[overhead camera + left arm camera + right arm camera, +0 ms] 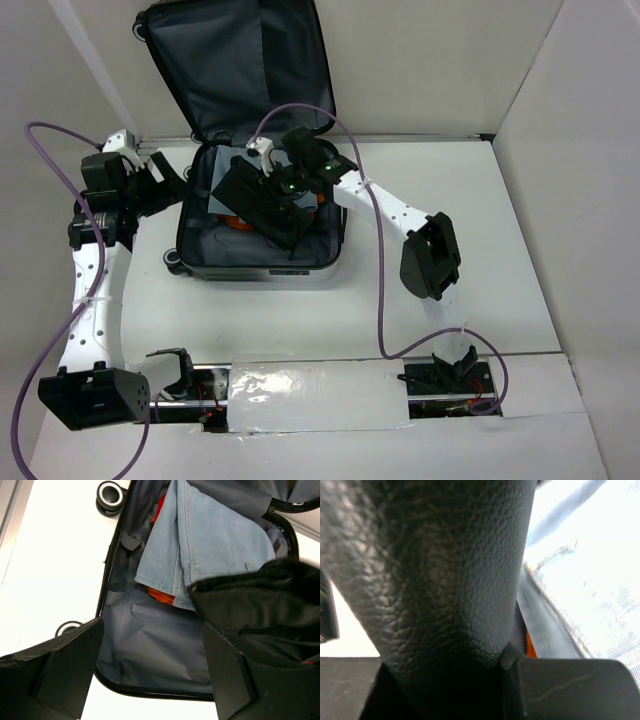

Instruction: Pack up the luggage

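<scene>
The luggage [250,268] lies open on the table, its lid [235,60] leaning against the back wall. Inside, on the dark grey lining [150,645], lie folded light-blue jeans [210,540] over an orange garment [160,595]. My right gripper [275,185] is shut on a black leather garment [265,212] and holds it over the open half. In the right wrist view the leather [445,570] fills the space in my right gripper [445,690]. My left gripper [152,675] is open and empty above the case's left rim [170,180].
Black wheels [111,496] stick out on the case's left side. White walls enclose the table at the back and right [560,100]. Purple cables [380,250] loop from both arms. A taped rail [320,390] runs along the near edge.
</scene>
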